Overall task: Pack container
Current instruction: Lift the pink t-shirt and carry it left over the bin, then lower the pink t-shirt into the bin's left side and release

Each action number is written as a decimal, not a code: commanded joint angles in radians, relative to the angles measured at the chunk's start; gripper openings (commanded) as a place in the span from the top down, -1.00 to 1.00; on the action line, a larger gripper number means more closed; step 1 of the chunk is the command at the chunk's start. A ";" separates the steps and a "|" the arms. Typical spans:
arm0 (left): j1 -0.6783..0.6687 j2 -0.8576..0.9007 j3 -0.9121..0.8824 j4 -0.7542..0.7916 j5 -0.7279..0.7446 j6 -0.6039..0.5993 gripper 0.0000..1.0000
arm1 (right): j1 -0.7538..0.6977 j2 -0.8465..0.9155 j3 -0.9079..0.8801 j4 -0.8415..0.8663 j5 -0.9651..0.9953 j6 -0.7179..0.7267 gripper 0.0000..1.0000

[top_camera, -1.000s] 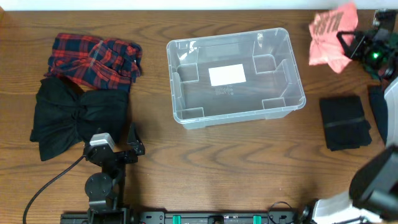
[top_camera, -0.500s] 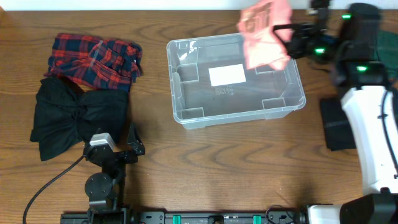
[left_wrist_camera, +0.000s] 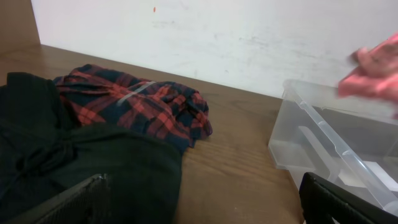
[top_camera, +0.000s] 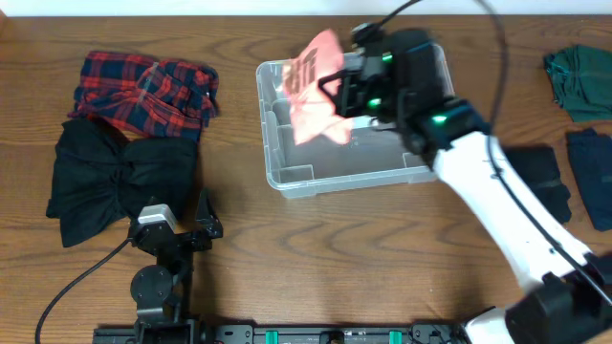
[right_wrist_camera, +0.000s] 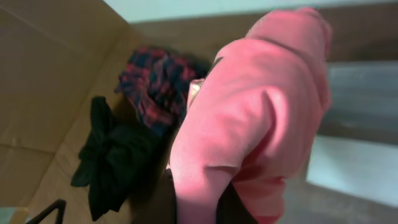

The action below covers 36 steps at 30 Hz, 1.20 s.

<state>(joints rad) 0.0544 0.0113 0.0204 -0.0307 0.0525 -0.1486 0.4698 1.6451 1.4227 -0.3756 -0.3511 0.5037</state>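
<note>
**Plastic container at mid-tabletop, pink garment held over it**

Container (top_camera: pixel 325 180): clear rectangular bin, upright, open side up, a little behind the centre of the wooden tabletop (top_camera: pixel 316 258). The left wrist view shows its far-left corner and rounded rim (left_wrist_camera: pixel 323 143).

Pink garment (top_camera: pixel 316 91): bunched, dark print on it. It hangs over the rear-left part of the bin and overlaps the rim there in the overhead view. Cannot tell whether it touches the base.

Right hand (top_camera: pixel 342 88): above the bin, pinching the pink garment. In its own wrist view the cloth (right_wrist_camera: pixel 261 112) drapes down between the dark fingers (right_wrist_camera: pixel 166 202) and fills the middle of the frame.

Left hand (top_camera: pixel 203 227): low over the front-left of the tabletop, apart from the bin, fingers (left_wrist_camera: pixel 68 205) spread wide, nothing between them.

Left of the bin: red-and-navy plaid garment (top_camera: pixel 148 86), with a crumpled black garment (top_camera: pixel 120 177) touching its front edge.

Right of the bin: folded black cloth (top_camera: pixel 547 182), partly hidden under the right arm. Further right are a green cloth (top_camera: pixel 579 81) and a dark blue cloth (top_camera: pixel 593 167) at the edge.
</note>
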 commanded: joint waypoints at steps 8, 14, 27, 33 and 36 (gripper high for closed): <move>0.002 -0.005 -0.016 -0.037 -0.004 0.018 -0.96 | 0.075 0.177 -0.008 0.144 0.119 0.129 0.98; 0.002 -0.005 -0.016 -0.037 -0.004 0.018 -0.96 | 0.075 0.267 -0.008 0.216 0.139 0.128 0.97; 0.002 -0.005 -0.016 -0.037 -0.004 0.018 -0.96 | 0.075 0.401 -0.008 0.336 0.134 0.094 0.98; 0.002 -0.005 -0.016 -0.037 -0.004 0.018 -0.96 | 0.066 0.402 -0.007 0.338 0.095 0.031 0.44; 0.002 -0.005 -0.016 -0.037 -0.004 0.018 -0.96 | 0.051 0.401 -0.008 0.335 0.054 0.004 -0.57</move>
<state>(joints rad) 0.0544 0.0113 0.0204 -0.0311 0.0525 -0.1486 0.5312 2.0377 1.4124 -0.0437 -0.2493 0.5632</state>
